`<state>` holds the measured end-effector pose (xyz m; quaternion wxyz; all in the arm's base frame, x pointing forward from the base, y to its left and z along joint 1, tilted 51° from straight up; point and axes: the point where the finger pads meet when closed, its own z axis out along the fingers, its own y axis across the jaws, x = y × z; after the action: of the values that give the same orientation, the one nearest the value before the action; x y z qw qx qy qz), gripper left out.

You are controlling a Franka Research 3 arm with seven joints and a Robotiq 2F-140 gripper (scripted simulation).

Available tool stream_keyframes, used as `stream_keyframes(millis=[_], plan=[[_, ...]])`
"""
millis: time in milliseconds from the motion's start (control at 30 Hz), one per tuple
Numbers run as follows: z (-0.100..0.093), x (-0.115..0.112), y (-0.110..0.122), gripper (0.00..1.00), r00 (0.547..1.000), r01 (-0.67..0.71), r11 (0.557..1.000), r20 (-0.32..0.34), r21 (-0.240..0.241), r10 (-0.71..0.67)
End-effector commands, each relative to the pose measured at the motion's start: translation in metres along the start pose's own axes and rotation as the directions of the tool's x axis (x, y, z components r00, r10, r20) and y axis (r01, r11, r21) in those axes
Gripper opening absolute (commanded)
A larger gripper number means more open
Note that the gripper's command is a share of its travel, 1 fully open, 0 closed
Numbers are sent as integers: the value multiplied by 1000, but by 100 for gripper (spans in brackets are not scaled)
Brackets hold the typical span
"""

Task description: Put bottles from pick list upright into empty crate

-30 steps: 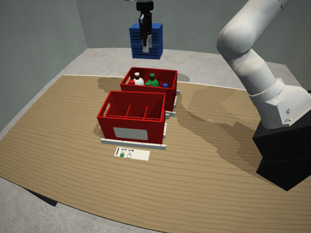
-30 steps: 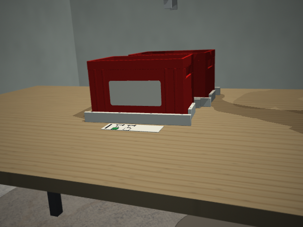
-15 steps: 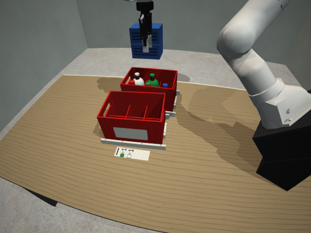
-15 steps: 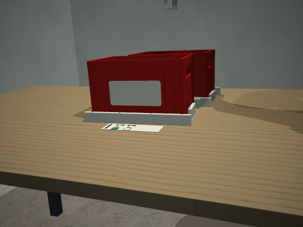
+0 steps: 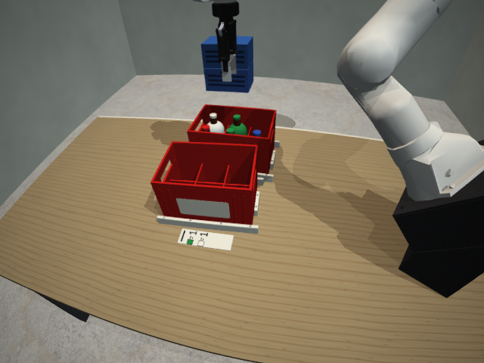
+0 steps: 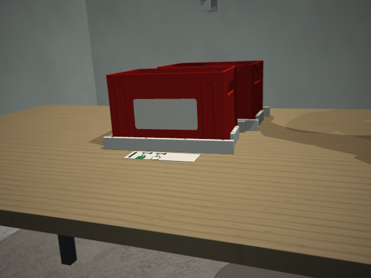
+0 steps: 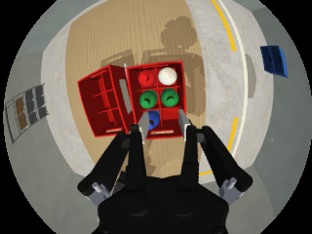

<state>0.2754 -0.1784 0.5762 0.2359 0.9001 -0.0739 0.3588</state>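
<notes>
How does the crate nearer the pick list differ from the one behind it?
The near crate has no bottles; the far crate holds five. In the wrist view, the far crate sits closer to under the claw, the near crate off left. Both are red, divided and upright.

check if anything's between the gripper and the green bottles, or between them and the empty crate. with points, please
Nothing visible blocks the gripper (image 5: pixel 228 74) (image 6: pixel 208 5) (image 7: pixel 164 117) from the green bottles (image 5: pixel 238 128) (image 7: pixel 170 97) from above. Between them and the empty crate (image 5: pixel 168 201) (image 6: pixel 167 90) (image 7: pixel 90 93) stand both crates' facing walls, so they'd likely need lifting over.
</notes>
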Motion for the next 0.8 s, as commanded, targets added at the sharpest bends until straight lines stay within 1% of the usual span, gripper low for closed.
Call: stream_keyframes(millis=[0, 333, 433, 533, 767], plan=[[-1, 0, 1, 38, 1000, 6, 1000, -1, 0, -6], [-1, 0, 1, 38, 1000, 6, 1000, -1, 0, -6], [14, -1, 5, 38, 994, 105, 994, -1, -1, -105], [28, -3, 8, 38, 979, 204, 979, -1, -1, -204], [62, -6, 16, 38, 946, 324, 946, 6, 5, -324]])
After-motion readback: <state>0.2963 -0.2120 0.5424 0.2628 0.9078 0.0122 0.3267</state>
